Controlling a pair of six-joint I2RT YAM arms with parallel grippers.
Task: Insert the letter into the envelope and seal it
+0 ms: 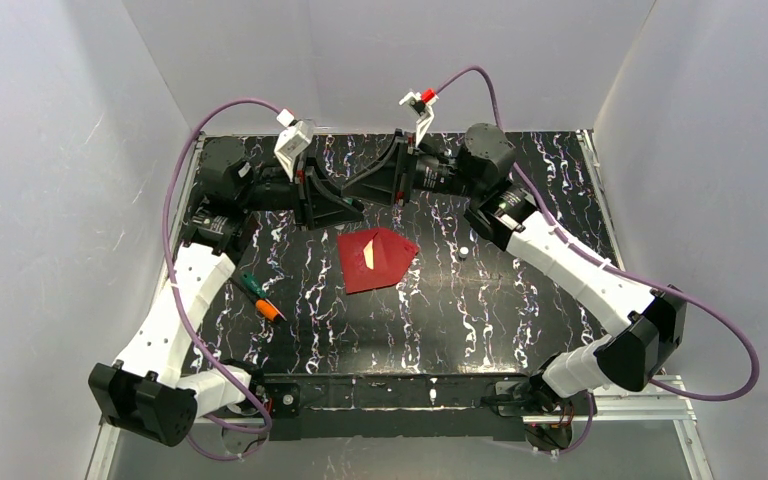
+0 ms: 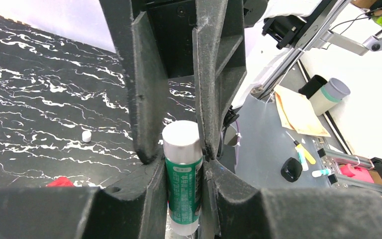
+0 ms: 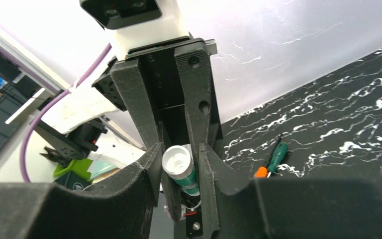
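The dark red envelope [image 1: 375, 258] lies flat mid-table with its pointed flap open; a corner shows in the left wrist view [image 2: 59, 181]. A thin pale sliver [image 1: 370, 255] shows at its mouth; I cannot tell if it is the letter, and no white sheet shows elsewhere. Both grippers meet nose to nose above the table behind the envelope. My left gripper [image 1: 345, 210] [image 2: 181, 169] is shut on the green body of a glue stick [image 2: 183, 186]. My right gripper [image 1: 357, 192] [image 3: 177, 155] is closing on the stick's white end [image 3: 177, 162].
A green and an orange tool lie left of the envelope. A small white cap [image 1: 465, 251] [image 2: 86, 135] lies right of it. White walls close in the black marbled table [image 1: 520, 300] on three sides.
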